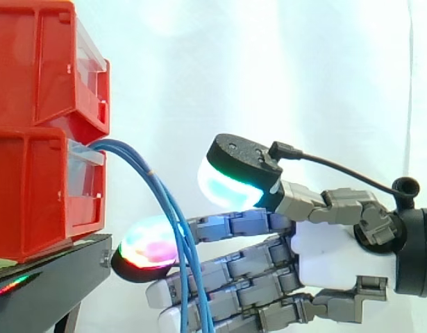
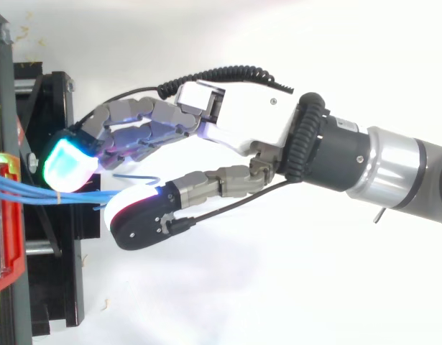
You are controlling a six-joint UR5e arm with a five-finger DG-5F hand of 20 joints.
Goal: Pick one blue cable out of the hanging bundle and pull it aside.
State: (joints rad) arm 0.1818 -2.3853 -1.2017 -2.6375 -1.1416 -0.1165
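A: Bundle position?

B: Blue cables (image 1: 173, 208) come out of the lower of the stacked red bins (image 1: 32, 104) at 9 o'clock. They arch over and drop toward 6 o'clock, just beside the black stand (image 1: 53, 277). White curtain (image 1: 282, 69) behind.

A: Hand?

B: Hand (image 1: 331, 253) enters from 3 o'clock. Fingers (image 1: 227, 274) nearly straight, pointing to 9. Thumb (image 1: 244, 161) is raised apart at 12 o'clock above them, cyan pad facing down. Spread wide, nothing clamped.

A: Contact with the cables?

B: In the side view the strands cross the fingers just behind a glowing fingertip (image 1: 149, 248). In the top view they run from 9 o'clock into the gap between finger pads and thumb. Cannot tell whether they touch.
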